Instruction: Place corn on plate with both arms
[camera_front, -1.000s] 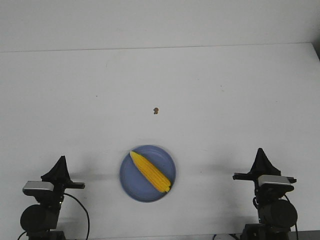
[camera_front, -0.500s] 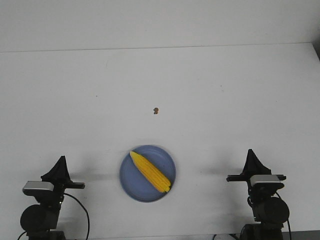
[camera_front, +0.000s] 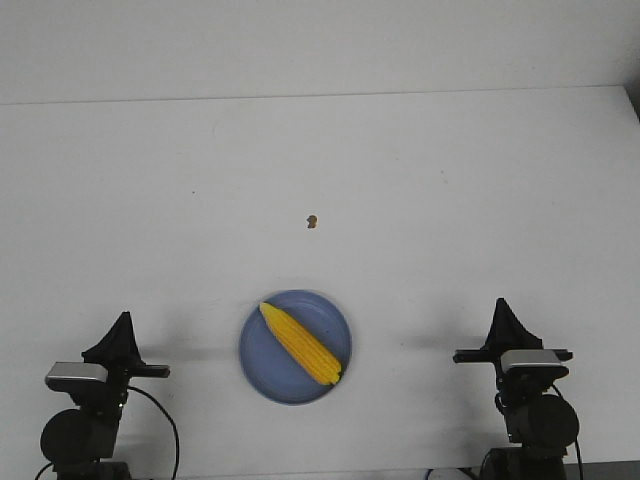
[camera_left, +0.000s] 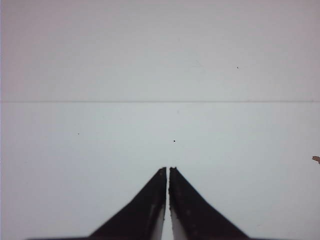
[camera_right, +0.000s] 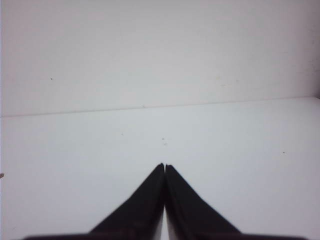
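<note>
The yellow corn (camera_front: 300, 343) lies diagonally on the periwinkle-blue plate (camera_front: 262, 367) at the front middle of the white table. My left gripper (camera_front: 123, 321) is shut and empty at the front left, well left of the plate. In the left wrist view (camera_left: 167, 169) its jaws are together over bare table. My right gripper (camera_front: 502, 306) is shut and empty at the front right, well right of the plate. In the right wrist view (camera_right: 164, 165) its jaws are together. Neither wrist view shows the corn or the plate.
A tiny brown speck (camera_front: 312, 221) lies on the table beyond the plate. The table's far edge (camera_front: 320, 96) runs across the back. Its right edge shows at the far right.
My right arm has drawn back a little to the left and settled, between a second and half a second ago. The left arm, corn and plate have not moved.
</note>
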